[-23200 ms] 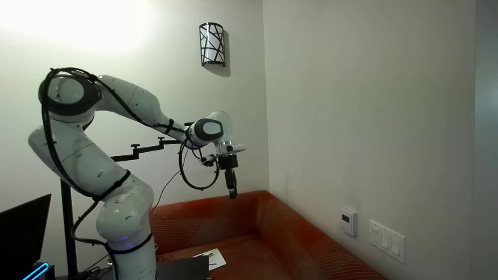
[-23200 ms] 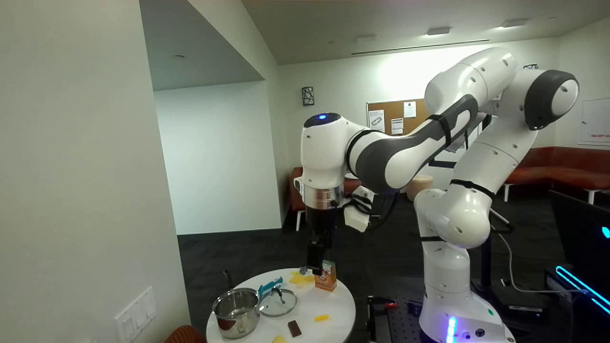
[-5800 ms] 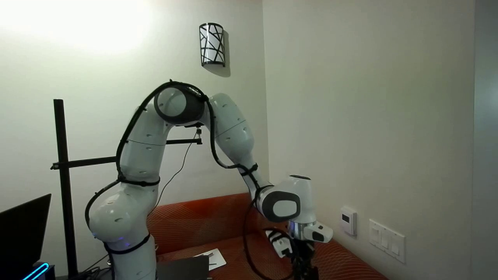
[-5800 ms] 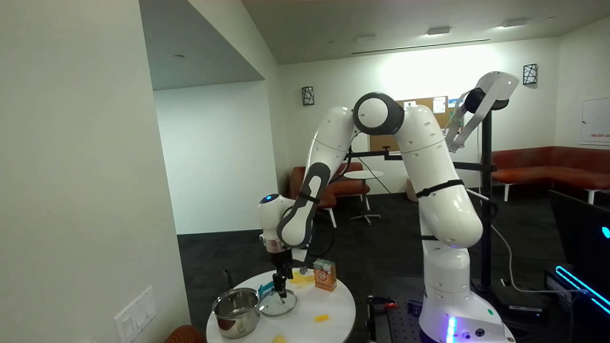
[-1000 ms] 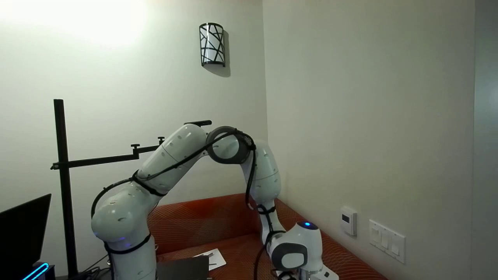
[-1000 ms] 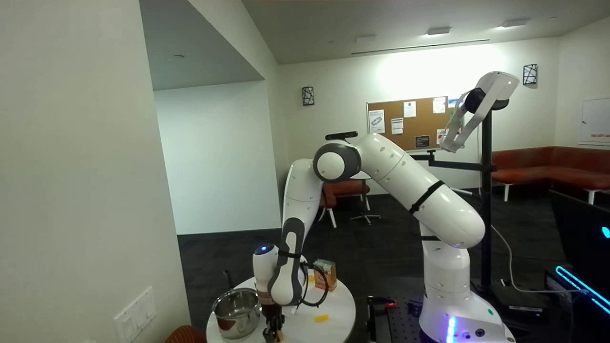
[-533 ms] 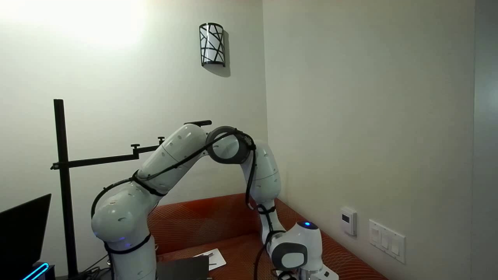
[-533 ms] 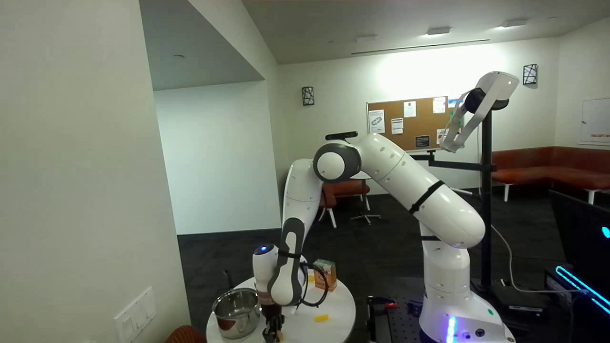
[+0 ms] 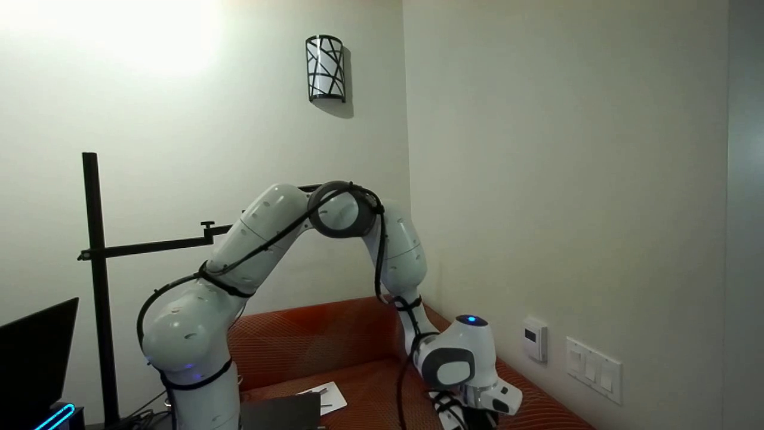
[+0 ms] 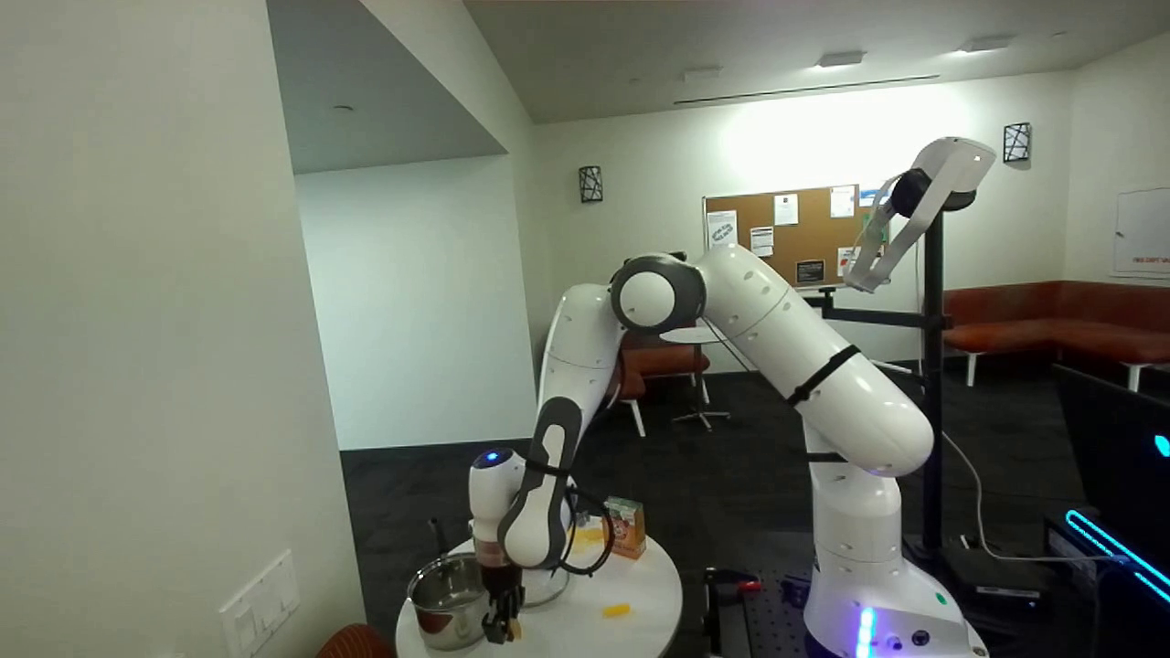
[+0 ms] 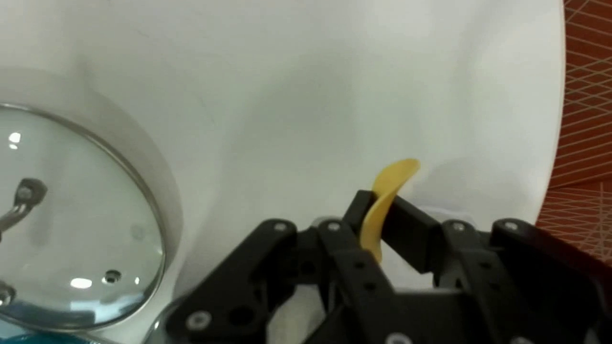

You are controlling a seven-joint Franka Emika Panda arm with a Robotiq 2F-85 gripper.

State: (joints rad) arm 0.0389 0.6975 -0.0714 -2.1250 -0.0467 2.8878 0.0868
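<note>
a round white counter (image 11: pixel 287 71) fills most of the wrist view, with red patterned upholstery (image 11: pixel 585 95) down the right edge. right of centre, in the lower half of the frame, a curved yellow piece (image 11: pixel 383 203) is pinched upright in the tool (image 11: pixel 380 220), whose tips are drawn in against both of its sides, its upper end poking out past them. a glass lid (image 11: pixel 86 215) lies at the left, well apart. in an exterior view, a steel pot (image 10: pixel 434 626) stands just left of the tool, with an orange box (image 10: pixel 629 532) and another yellow piece (image 10: pixel 617 610) to the right.
</note>
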